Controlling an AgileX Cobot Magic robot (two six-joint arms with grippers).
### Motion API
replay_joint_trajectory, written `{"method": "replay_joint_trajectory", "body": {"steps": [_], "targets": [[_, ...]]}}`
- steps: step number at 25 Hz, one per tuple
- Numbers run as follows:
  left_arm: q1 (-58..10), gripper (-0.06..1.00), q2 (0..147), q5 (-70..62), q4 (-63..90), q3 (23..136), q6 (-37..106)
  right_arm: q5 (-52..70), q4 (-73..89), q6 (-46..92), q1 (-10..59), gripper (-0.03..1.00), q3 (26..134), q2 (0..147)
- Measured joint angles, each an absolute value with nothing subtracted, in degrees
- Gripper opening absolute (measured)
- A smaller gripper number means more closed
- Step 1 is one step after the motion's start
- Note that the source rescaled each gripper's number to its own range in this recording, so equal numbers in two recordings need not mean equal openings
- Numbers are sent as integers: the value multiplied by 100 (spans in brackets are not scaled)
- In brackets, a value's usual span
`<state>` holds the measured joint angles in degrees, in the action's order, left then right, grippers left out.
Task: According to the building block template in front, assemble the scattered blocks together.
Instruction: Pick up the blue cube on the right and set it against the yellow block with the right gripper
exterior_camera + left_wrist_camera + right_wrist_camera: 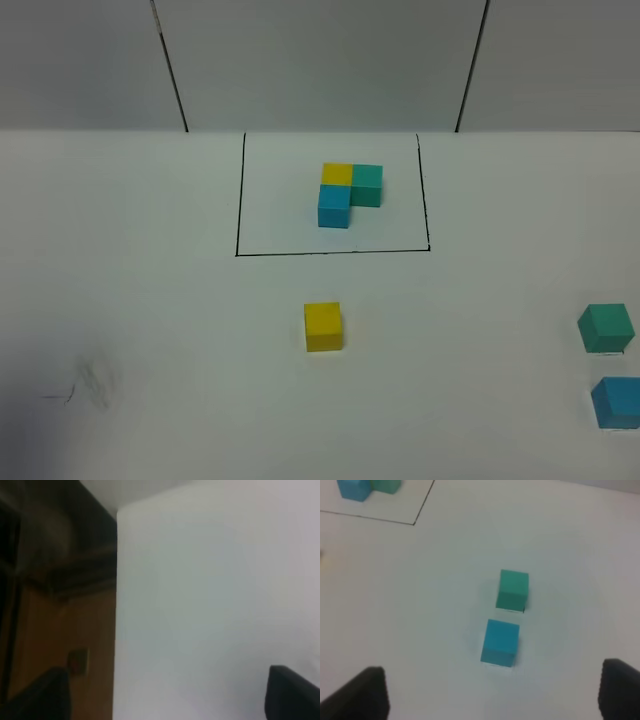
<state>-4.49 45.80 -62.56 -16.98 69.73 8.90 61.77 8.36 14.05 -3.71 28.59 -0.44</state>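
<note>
My right end effector [490, 695] hangs above the white surface [150, 300], fingers apart and empty, over the teal-green cube [512, 590] and sky-blue cube [500, 642]. My left end effector [167, 700] is apart too, at the surface's edge. The yellow cube [323, 327] sits near the framed template [350, 193]

Matte, smooth scattered blocks [323, 327]; table [150, 300] smooth, matte white.

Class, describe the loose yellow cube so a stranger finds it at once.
On the white table, find the black-line rectangle framing three joined cubes. The yellow cube sits alone in front of its near edge. Colour sets it apart: the other loose ones, a teal-green cube and a sky-blue cube, lie far right.
</note>
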Motion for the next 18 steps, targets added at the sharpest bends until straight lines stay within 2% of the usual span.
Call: {"method": "replay_joint_trajectory", "body": {"steps": [3,9,14,18], "targets": [[-449,70,3017,-6210,-1262,6344,1049,6177,836,1405,-371,73,2859,-44],[-449,69,1057,-6233,-237,5297,709,6177,836,1405,-371,73,2859,-44],[-449,69,136,-6244,-193,4175,-83,6177,841,1405,-371,73,2859,-44],[-449,69,-29,-6252,-205,3485,-313,6177,841,1405,-371,73,2859,-44]]}}
